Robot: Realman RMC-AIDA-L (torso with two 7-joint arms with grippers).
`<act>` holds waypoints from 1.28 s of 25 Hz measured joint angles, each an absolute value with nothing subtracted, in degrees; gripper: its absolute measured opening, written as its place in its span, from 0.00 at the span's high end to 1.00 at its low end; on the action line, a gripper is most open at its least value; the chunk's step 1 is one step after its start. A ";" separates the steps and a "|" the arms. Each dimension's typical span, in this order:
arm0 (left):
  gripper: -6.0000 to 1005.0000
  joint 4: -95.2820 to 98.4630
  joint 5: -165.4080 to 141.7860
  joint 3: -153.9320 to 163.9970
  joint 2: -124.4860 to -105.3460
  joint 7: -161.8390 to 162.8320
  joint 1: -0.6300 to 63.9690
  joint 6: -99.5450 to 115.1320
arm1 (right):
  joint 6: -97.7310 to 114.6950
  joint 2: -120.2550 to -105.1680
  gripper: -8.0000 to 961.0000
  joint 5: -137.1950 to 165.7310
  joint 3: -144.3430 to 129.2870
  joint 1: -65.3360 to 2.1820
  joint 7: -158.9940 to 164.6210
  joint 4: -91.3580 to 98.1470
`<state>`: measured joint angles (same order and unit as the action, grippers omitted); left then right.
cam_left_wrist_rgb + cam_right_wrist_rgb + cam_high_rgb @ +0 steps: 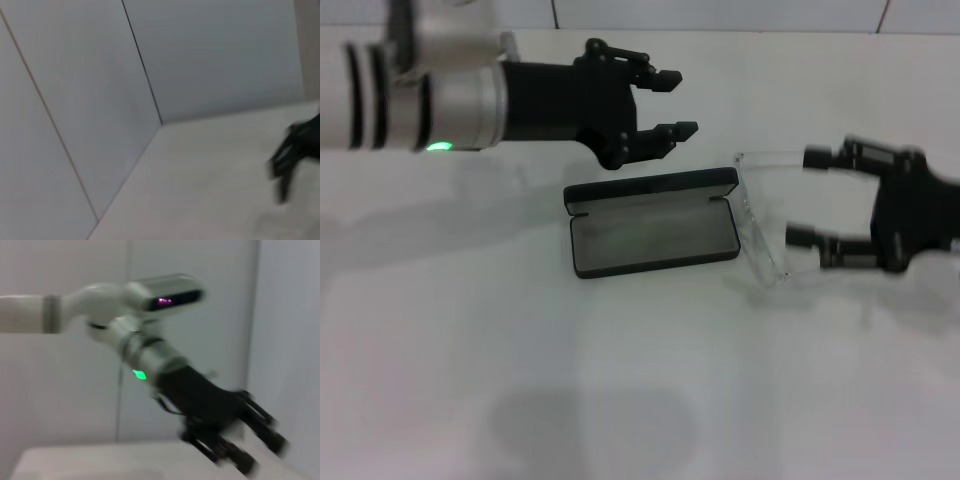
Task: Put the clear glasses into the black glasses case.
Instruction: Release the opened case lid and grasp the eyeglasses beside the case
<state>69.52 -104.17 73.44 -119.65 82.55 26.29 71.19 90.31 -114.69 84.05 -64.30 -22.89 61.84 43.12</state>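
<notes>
The black glasses case (655, 232) lies open in the middle of the table in the head view, grey lining up and lid raised on its far side. The clear glasses (765, 238) sit just off the case's right end, lens toward the case and temple arms pointing right. My right gripper (810, 197) is open right behind them, its fingers well above the temple arms, not touching them. My left gripper (667, 104) hovers open above and behind the case's far edge, holding nothing. It shows again in the right wrist view as the left gripper (250, 447).
The white table (620, 380) runs to a tiled wall (210, 55) behind. The right gripper (292, 157) appears far off in the left wrist view.
</notes>
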 joint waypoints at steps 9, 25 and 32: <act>0.51 62.37 -95.29 74.49 -119.71 80.22 23.77 71.55 | 81.24 -115.21 0.13 116.31 -66.91 -33.87 117.45 68.06; 0.51 56.94 -95.91 74.82 -119.71 79.98 27.82 71.58 | 73.24 -116.03 0.16 135.40 -85.37 -48.12 142.35 60.11; 0.51 56.70 -96.97 75.05 -119.71 79.81 28.01 71.30 | 68.29 -116.19 0.24 135.36 -89.68 -48.58 144.78 56.78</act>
<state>56.70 -96.97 75.05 -119.71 79.81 28.01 71.30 68.29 -116.19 135.36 -89.68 -48.58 144.79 56.78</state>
